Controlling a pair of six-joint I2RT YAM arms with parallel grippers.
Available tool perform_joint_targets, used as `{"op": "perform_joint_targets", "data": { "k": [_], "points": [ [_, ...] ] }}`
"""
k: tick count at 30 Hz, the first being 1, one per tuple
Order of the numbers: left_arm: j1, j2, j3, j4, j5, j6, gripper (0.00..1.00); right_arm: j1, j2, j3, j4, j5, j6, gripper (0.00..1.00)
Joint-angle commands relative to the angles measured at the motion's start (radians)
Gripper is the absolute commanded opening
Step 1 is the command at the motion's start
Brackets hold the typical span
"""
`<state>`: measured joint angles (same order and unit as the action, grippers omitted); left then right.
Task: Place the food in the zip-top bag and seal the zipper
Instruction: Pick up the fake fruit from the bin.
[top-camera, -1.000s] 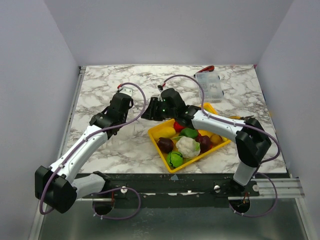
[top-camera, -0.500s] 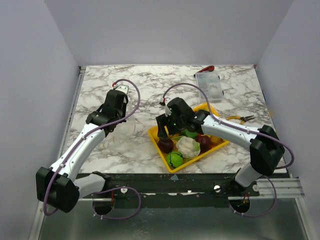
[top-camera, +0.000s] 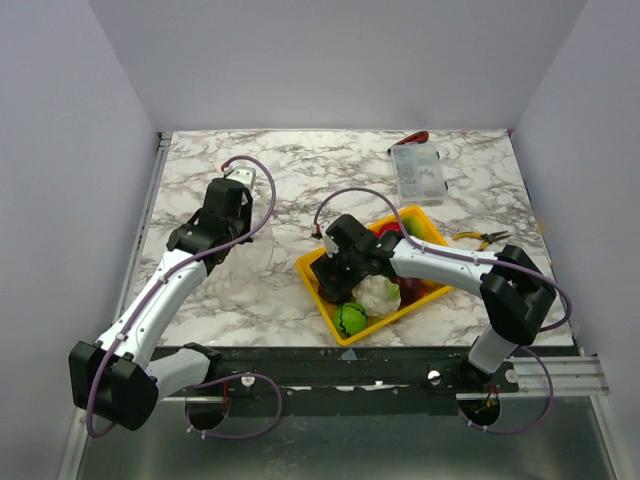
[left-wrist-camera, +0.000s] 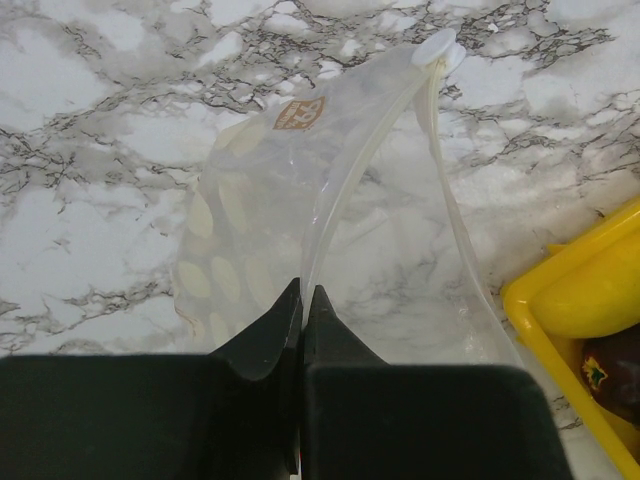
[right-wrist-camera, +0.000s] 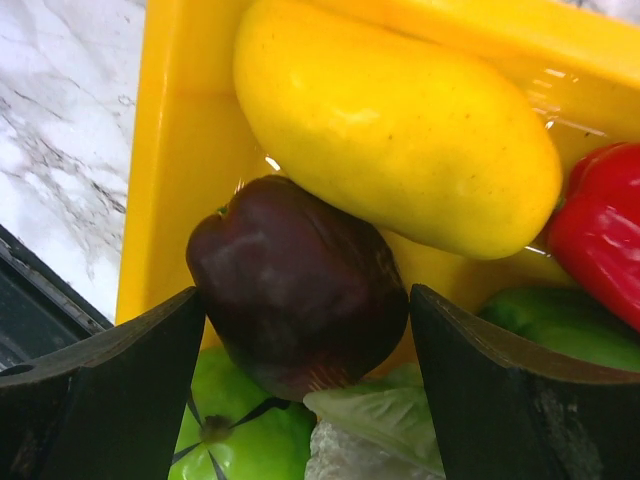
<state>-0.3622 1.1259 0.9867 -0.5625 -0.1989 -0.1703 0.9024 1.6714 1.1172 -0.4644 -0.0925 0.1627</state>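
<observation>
Right now my left end effector (left-wrist-camera: 303, 296) is pressed together, pinching the edge of the zip-top bag (left-wrist-camera: 270, 200), which drapes onto the marble table (left-wrist-camera: 90, 150) just beside the yellow tray (right-wrist-camera: 175, 150). My right end effector (right-wrist-camera: 305, 310) is spread wide inside that tray, straddling the dark purple piece (right-wrist-camera: 290, 270).

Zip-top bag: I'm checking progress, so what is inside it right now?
Nothing shows inside the zip-top bag; the marble table shows through it. Its nearest part is hidden behind the left gripper, shut on its edge.
</observation>
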Motion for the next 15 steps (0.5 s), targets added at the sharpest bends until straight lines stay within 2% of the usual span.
{"op": "perform_joint_targets", "data": {
  "k": [1, 7, 12, 15],
  "points": [
    [0.013, -0.002, 0.015, 0.017, 0.039, -0.015, 0.00, 0.006, 0.001, -0.047, 0.035, -0.033, -0.013, 0.85],
    [0.014, 0.002, 0.015, 0.018, 0.042, -0.015, 0.00, 0.007, -0.037, -0.057, 0.052, 0.053, 0.016, 0.81],
    [0.014, 0.009, 0.019, 0.016, 0.062, -0.017, 0.00, 0.006, -0.121, -0.028, 0.088, 0.044, 0.049, 0.58],
    [0.015, 0.009, 0.021, 0.012, 0.063, -0.018, 0.00, 0.006, -0.164, -0.024, 0.137, 0.037, 0.078, 0.49]
  ]
}}
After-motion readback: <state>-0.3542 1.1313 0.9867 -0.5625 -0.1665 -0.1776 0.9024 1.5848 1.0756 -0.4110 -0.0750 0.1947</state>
